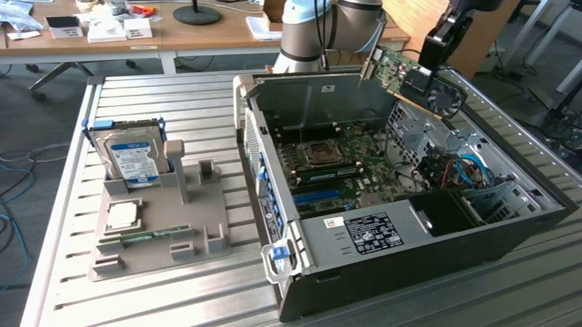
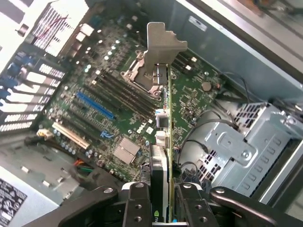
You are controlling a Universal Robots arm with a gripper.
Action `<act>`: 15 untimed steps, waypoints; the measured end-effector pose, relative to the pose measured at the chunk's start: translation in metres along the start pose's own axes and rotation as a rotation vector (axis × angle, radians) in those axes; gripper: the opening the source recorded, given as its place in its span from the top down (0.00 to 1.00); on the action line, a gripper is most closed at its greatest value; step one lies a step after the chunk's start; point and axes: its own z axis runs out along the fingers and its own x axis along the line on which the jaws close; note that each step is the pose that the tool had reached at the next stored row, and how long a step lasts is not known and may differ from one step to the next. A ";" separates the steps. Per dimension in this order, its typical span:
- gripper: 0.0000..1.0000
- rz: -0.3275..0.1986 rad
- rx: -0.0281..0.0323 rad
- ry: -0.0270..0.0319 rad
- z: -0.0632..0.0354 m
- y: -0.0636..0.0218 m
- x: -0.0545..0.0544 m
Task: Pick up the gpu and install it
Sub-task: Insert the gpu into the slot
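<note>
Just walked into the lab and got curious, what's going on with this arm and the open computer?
The robot arm's end effector is closed on the gpu and holds it in the air above the open computer case. The card hangs over the motherboard and is not yet seated in a slot. On the exterior view's left, a hard drive stands in a grey parts holder.

A: What colour is the gpu (image 1: 400,68) showing?
B: It is showing green, with a black fan (image 1: 446,99) and a silver bracket (image 2: 161,42).
A: And the board (image 1: 341,160)?
B: It is looking green too, with a blue slot (image 2: 94,105).
A: The drive (image 1: 127,139)?
B: It is wearing a blue and white label (image 1: 136,167). The holder (image 1: 173,218) is looking grey.
A: The table (image 1: 155,95)?
B: It is showing silver stripes. The case (image 1: 427,252) is looking black.
</note>
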 end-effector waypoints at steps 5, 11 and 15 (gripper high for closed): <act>0.73 -0.080 0.0000 0.0038 0.0000 0.0000 0.000; 0.73 -0.175 0.0001 0.0083 0.0001 0.0000 0.000; 0.73 -0.239 0.0000 0.0113 0.0001 0.0000 0.000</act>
